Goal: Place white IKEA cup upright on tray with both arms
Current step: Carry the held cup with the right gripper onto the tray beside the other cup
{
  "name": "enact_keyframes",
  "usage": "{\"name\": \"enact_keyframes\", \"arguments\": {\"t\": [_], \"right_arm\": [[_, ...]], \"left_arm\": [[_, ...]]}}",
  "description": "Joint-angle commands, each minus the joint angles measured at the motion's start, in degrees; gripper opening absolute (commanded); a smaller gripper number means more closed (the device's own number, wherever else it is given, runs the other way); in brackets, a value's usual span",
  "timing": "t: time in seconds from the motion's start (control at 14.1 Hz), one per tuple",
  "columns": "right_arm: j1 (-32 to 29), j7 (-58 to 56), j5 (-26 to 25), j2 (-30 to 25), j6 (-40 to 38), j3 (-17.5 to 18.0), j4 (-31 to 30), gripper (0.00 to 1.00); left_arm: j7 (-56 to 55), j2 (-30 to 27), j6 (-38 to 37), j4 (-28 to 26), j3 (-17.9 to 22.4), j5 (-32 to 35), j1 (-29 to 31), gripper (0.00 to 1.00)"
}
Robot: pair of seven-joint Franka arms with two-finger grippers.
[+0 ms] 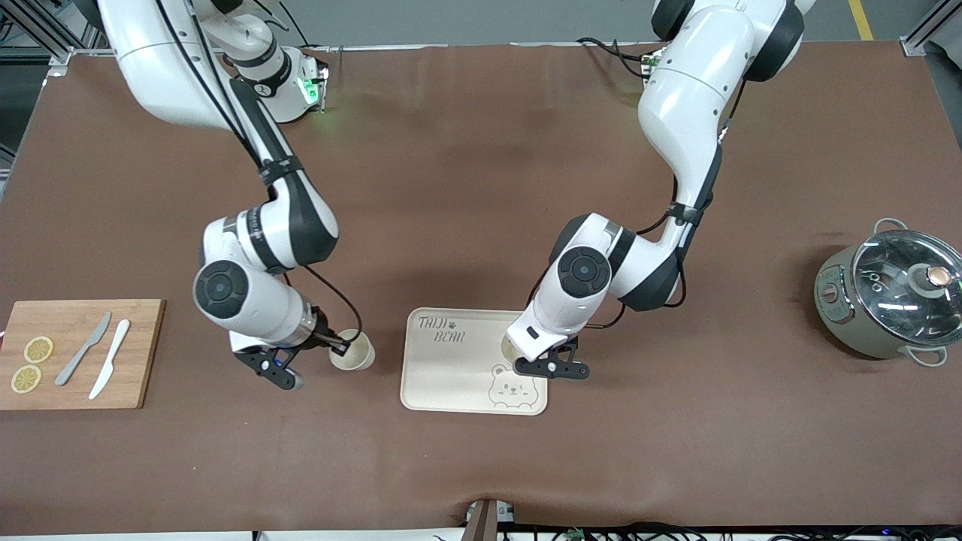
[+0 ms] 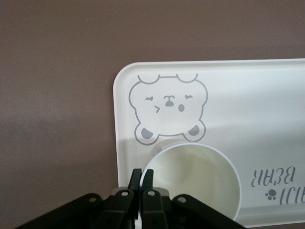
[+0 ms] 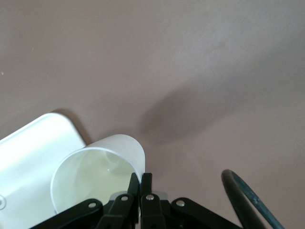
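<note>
On the brown tabletop (image 1: pixel 466 188) the cream tray (image 1: pixel 451 376), printed with a bear face and "TAIJI BEAR" lettering, lies around the middle of the width, toward the edge nearest the front camera. Two white cups are in play. The left pincer (image 2: pixel 141 183) is closed on the rim of one white cup (image 2: pixel 195 179), which stands upright on the tray just beside the bear face, on the side away from the front camera; in the front view this cup (image 1: pixel 509 347) is mostly hidden under the left arm's wrist. The right pincer (image 3: pixel 140 186) is clamped on the rim of a second white cup (image 3: pixel 95 179), held tilted with its mouth open to the wrist camera, over bare tabletop just beside the tray's edge toward the right arm's end; the front view shows it (image 1: pixel 353 350) apart from the tray. Toward the right arm's end, a wooden cutting board (image 1: pixel 143 323) carries two lemon slices (image 1: pixel 38 349), a grey knife (image 1: pixel 83 349) and a white knife (image 1: pixel 110 359). Near the left arm's end stands a glass-lidded pot (image 1: pixel 890 297).
</note>
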Motion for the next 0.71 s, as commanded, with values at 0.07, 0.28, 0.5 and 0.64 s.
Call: {"name": "enact_keyframes", "arguments": {"t": [0.07,0.28,0.5,0.64], "right_arm": [[3.1,6.1,1.0,2.8,-1.0,-0.3,4.8,0.0],[5.2,10.0,1.0,4.2,-0.6,-0.3,5.8,0.0],[6.8,12.9,0.8,5.9,0.0,-0.4,6.0,0.0],[7.7,14.1,0.8,6.7,0.0,-0.4,6.0,0.0]], "left_arm": [[-1.2,1.3,0.2,0.9,0.2,-1.4,-0.5,0.0],[-1.9,1.8,0.2,0.9,0.2,-1.5,-0.8,0.0],[-2.3,1.8,0.3,0.9,0.2,-2.2,-0.9,0.0],[-2.3,2.0,0.2,0.9,0.2,-2.3,-1.0,0.0]]}}
